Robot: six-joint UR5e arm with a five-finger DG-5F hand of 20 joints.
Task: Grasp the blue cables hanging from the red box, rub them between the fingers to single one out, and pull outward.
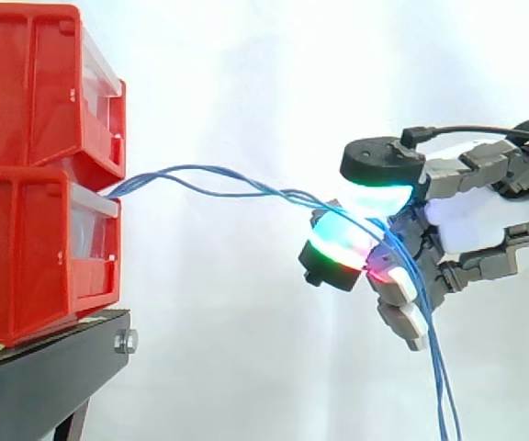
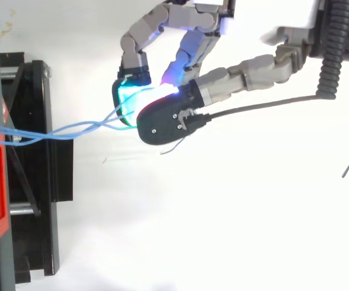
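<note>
**Progress**

- Grasp: done. Hand (image 1: 485,220) closed on cables (image 1: 219,179), fingers curled, pinch made between glowing pads (image 1: 338,250).
- Location of cables: out of the front of the lower box (image 1: 35,248) at its top lip, rightward in a shallow arc, through the pinch, then hanging loose below the hand to the bottom edge of the side view. Seen from above as crossing more than once between box and hand.
- Singling out: judged not done. Several strands seen entering the pinch together and several leaving it below.
- Pull: judged pending or barely begun. Span between box and hand bowed, not taut.
- Remaining: rub between pads until one strand is isolated, then pull outward.

**Edges and clearance**

- Between box and hand: open, crossed by the cables alone.
- Right of, above and below the hand: open, with curtain (image 1: 246,349) behind.
- Stand (image 1: 44,367): low at left under the box, well apart from the hand. No obstruction to an outward path.
- Edge to watch: box lip at the exit point. Probable rubbing there under tension, so keep the pull roughly level and straight away from the box front.
- Loose tails close against the lower fingers. Possible snag during rubbing.
</note>
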